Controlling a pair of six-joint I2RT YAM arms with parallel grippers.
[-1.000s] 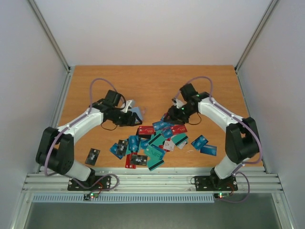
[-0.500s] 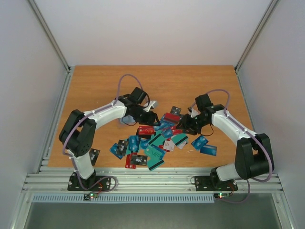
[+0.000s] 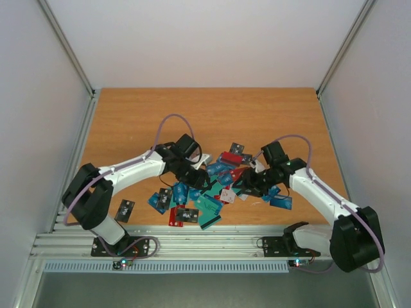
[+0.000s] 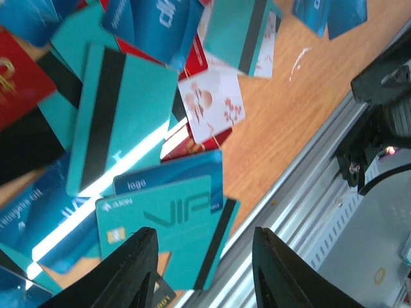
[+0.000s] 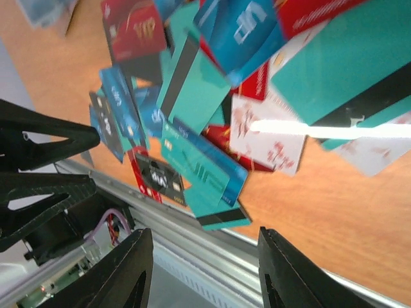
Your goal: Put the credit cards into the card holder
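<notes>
The credit cards (image 3: 209,189) lie in a loose heap of red, blue, teal, black and white at the table's near middle. My left gripper (image 3: 194,173) hangs over the heap's left side, and my right gripper (image 3: 246,184) over its right side. In the left wrist view the left gripper (image 4: 205,260) is open and holds nothing; a teal VIP card (image 4: 160,224) lies below it. The right gripper (image 5: 205,263) is also open and empty, above a teal card (image 5: 199,170) and a black card (image 5: 157,181). The card holder shows in the top view, beside the left gripper.
A lone black card (image 3: 124,210) lies at the near left and two blue cards (image 3: 277,197) at the near right. The aluminium rail (image 3: 205,240) runs along the table's near edge, just beyond the heap. A blurred pale shape (image 5: 48,13) lies past the cards.
The left arm has swung right and down onto the heap, and its jaws have narrowed. The right arm has drawn back toward the near edge, over the heap's right side.
</notes>
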